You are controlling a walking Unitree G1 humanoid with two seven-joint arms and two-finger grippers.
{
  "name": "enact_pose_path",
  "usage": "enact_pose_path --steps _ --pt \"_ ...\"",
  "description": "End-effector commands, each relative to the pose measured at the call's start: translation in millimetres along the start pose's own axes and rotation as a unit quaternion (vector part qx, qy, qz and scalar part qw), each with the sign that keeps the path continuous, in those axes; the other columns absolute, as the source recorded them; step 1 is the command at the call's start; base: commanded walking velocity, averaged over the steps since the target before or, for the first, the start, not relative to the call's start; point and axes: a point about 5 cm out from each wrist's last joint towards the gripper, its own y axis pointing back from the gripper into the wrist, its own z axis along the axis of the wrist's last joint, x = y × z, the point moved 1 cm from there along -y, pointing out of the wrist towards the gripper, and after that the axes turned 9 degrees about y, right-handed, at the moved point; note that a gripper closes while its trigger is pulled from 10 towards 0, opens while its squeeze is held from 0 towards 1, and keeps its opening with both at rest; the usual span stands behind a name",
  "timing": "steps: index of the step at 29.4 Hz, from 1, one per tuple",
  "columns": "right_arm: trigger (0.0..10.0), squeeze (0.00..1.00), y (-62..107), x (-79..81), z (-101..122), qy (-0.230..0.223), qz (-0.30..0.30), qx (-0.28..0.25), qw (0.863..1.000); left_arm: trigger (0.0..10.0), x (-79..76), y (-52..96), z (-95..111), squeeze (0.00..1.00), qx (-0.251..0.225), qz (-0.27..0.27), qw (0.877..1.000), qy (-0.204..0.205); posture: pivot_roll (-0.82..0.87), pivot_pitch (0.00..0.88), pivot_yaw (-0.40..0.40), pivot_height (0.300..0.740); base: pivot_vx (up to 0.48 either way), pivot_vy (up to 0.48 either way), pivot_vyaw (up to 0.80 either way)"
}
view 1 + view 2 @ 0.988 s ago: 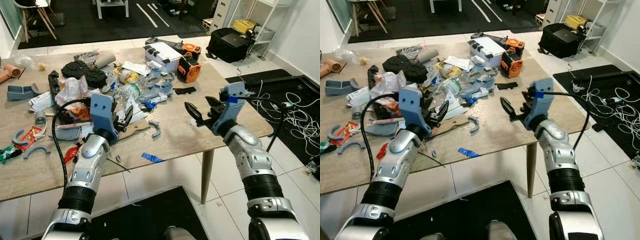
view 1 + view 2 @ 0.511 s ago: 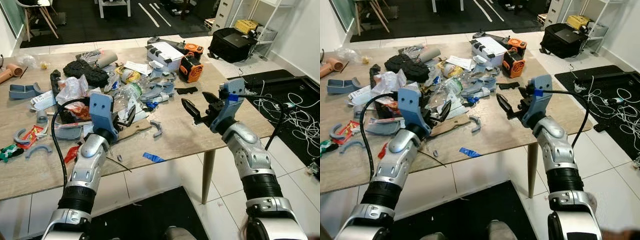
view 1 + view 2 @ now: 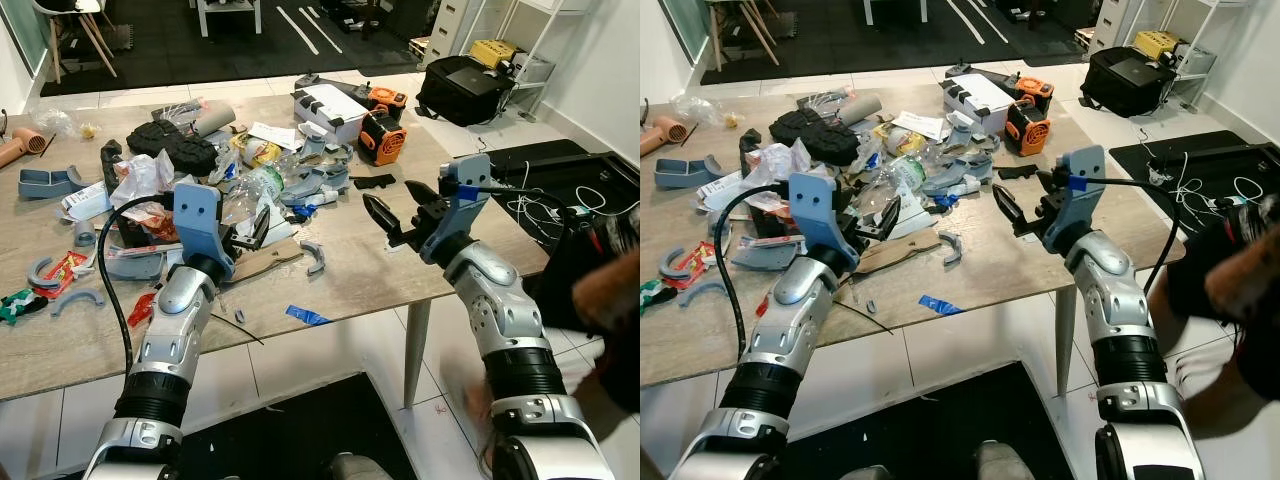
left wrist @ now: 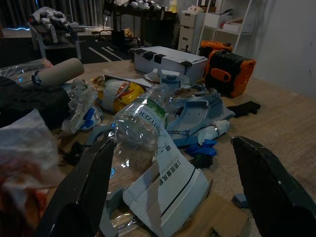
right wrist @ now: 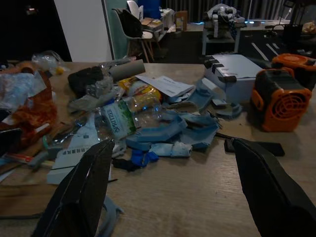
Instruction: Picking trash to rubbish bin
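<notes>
Bottle point(image 4: 139, 129) label partly readable, "…TZER"; left claw point(image 3: 253, 229) spread near it, right claw point(image 3: 404, 212) spread above table point(image 3: 360, 270).

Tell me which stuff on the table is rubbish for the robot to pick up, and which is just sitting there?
Rubbish to bin:
clear plastic bottle
torn white carton
crumpled plastic bag
blue scrap

Probably just lying about:
orange tool
white box
black bag on the floor
</notes>
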Motion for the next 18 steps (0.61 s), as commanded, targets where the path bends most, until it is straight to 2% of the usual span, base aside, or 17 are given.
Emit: enact_pose_path --steps 1,5,18 --pt "10.0 0.00 -1.7 14.5 -2 -0.010 0.020 -0.001 1.000 10.0 0.5 0.3 0 0.00 0.005 -0.004 1.000 -0.010 -0.06 0.000 -0.031 0.740 0.000 0.000 0.00" --pt "10.0 0.00 -3.1 27.0 -5 -0.015 0.034 -0.003 0.999 10.0 -0.8 0.8 -1 0.00 0.008 -0.009 1.000 -0.011 -0.07 0.000 -0.026 0.740 0.000 0.000 0.00" --pt "10.0 0.00 -2.3 28.7 -8 -0.020 0.032 0.002 0.999 10.0 -1.4 2.4 -3 0.00 0.015 -0.016 1.000 -0.016 -0.07 0.000 -0.013 0.740 0.000 0.000 0.00"
